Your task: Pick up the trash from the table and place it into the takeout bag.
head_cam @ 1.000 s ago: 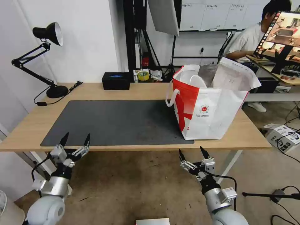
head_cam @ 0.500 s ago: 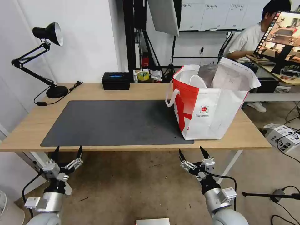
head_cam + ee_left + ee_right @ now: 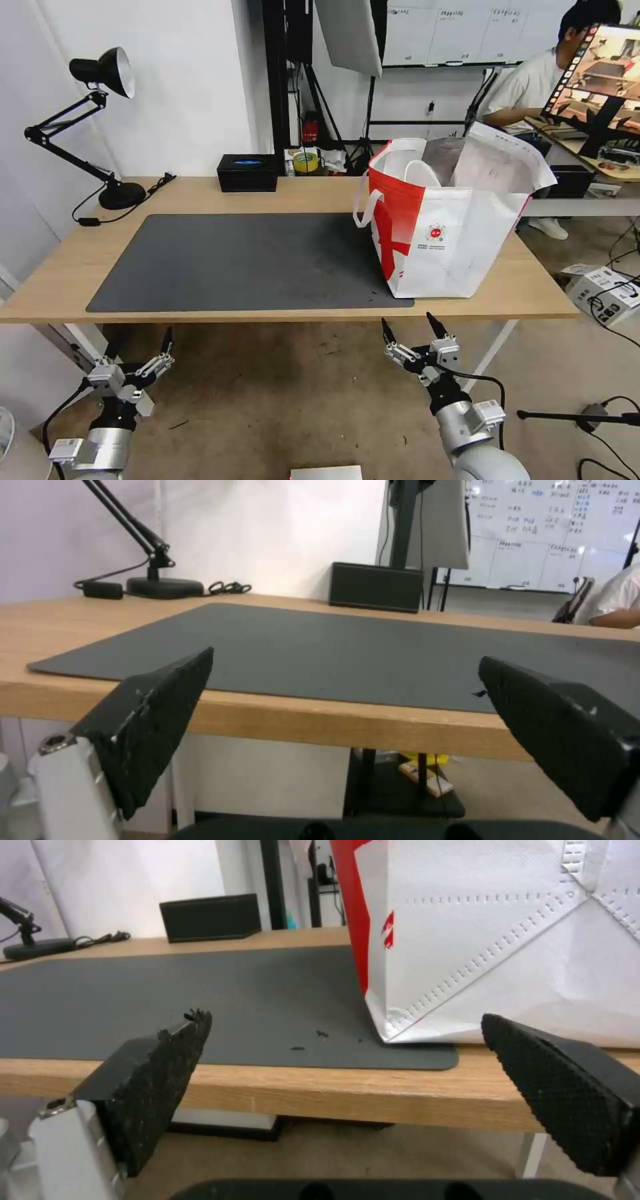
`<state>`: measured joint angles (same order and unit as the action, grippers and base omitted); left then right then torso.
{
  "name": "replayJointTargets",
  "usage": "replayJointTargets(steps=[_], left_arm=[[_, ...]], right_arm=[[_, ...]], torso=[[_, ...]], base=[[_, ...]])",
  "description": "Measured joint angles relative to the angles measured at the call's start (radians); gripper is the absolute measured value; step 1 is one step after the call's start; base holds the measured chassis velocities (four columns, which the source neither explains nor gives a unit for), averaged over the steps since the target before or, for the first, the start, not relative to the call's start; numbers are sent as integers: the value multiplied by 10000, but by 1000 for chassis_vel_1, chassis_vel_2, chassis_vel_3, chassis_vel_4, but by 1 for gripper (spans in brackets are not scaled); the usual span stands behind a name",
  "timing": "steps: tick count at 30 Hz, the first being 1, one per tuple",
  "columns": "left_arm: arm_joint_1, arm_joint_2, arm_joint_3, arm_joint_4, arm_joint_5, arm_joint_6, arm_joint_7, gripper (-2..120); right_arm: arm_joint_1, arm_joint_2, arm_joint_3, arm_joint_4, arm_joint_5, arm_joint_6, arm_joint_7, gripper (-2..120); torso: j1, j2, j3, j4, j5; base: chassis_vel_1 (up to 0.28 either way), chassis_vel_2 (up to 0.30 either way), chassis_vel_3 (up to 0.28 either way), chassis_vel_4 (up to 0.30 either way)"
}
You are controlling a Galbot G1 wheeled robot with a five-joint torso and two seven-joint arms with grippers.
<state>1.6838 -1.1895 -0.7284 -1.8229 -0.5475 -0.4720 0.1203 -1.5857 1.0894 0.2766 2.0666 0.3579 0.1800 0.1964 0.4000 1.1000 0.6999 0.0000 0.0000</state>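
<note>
**Grey mat bare, both hands hanging below the worktop edge**

Grey mat (image 3: pixel 250 261) lies flat along the light wood worktop (image 3: pixel 527 283), with a few dark crumbs near its corner by the bag. Since a second ago the left hand (image 3: pixel 138 341) has dropped: it was up level with the worktop's near edge over the mat's corner, and now it hangs lower, under that edge and clear of it. Its two black fingers stand wide apart, holding nothing and touching nothing. The right hand (image 3: pixel 407 327) has not moved; it sits just below the worktop's front edge, near the bag's side of the mat, fingers spread just as wide and empty.

The takeout bag (image 3: pixel 448 230) stands upright at the right end, its base partly on the mat and partly on bare wood. Its mouth gapes open, one white loop handle (image 3: pixel 364 203) drooping down the red side, silvery lining showing inside; what lies in it cannot be made out. A black tissue box (image 3: pixel 247 172) and a desk lamp (image 3: pixel 107 73) stand along the far edge.
</note>
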Motion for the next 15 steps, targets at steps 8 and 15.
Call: replayJointTargets(steps=[8,15], left_arm=[[-15,9,12,0,-10,0,0,100],[-21,14,20,0,-16,1,-1,100]], right_arm=[[0,0,0,0,0,0,0,100],[0,0,0,0,0,0,0,100]], torso=[[0,0,1,0,0],[0,0,0,0,0]], base=[[0,0,0,0],[0,0,0,0]])
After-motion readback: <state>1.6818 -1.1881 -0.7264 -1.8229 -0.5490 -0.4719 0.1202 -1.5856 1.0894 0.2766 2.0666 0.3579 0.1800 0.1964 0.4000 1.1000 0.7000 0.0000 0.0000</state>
